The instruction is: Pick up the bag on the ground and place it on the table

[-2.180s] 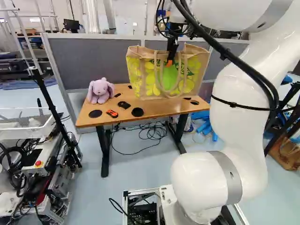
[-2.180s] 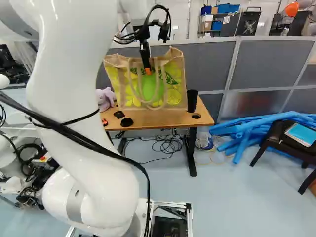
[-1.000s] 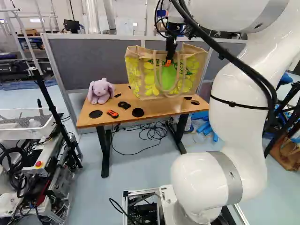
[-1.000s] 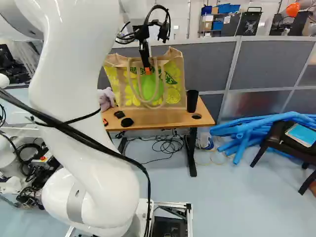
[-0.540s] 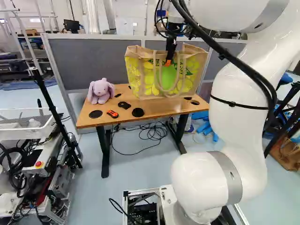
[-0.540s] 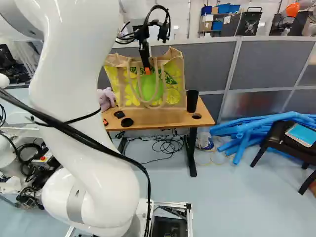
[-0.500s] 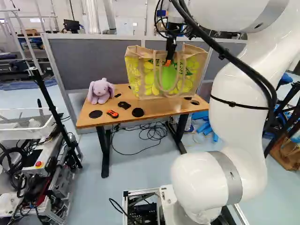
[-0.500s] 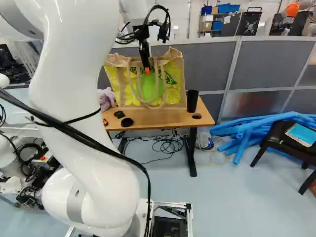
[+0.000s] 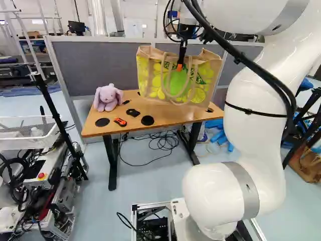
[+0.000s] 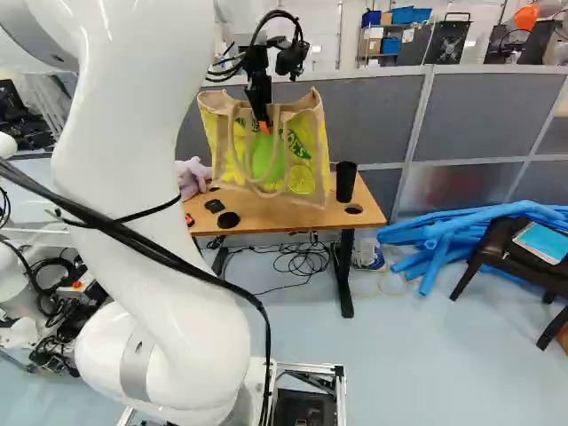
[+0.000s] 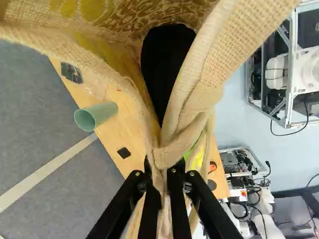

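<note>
One bag (image 10: 266, 156) has tilted toward 4 o'clock, right base view. My jaws grasp it; I should level before lowering.

Arm (image 9: 258, 110): white, rising from its lowest joint (image 9: 220, 193) and reaching forward, high up
Cables (image 9: 253, 63): black, running along the arm
Wrist (image 9: 188, 31): raised, well ahead of the lowest joint
Gripper (image 9: 179, 66): black, pointing down
Fingers (image 11: 176, 199): nearly parallel, drawn close together and clamped
Pads (image 10: 264, 127): orange, at the lower end
</note>
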Motion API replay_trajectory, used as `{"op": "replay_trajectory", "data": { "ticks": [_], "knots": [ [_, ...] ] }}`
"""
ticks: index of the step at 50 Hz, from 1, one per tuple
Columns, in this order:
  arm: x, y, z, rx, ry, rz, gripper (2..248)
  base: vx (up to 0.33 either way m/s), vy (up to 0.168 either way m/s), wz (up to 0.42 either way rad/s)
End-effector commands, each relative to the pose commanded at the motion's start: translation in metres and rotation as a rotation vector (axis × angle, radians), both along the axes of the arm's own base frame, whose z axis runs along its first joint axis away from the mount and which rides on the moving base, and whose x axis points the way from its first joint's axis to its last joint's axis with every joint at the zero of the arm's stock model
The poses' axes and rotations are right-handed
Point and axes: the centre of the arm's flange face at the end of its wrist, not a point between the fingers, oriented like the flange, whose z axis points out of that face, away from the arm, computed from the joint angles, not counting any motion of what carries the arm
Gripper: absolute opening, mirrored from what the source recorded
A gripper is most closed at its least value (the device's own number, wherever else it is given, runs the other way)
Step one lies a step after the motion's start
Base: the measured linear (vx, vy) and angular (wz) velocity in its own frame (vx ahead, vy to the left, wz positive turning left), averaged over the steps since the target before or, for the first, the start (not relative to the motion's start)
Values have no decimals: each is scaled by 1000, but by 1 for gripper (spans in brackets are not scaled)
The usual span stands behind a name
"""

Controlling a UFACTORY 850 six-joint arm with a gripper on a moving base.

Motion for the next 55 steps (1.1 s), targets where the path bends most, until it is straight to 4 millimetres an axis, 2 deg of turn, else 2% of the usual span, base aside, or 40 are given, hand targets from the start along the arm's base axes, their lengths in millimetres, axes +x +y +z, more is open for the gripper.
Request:
{"op": "replay_trajectory", "data": {
  "ticks": [35,55],
  "knots": [
    [0,0,0,77,-2,-357,23,0,0,0],
    [0,0,0,84,-3,-389,23,0,0,0]
  ]
}}
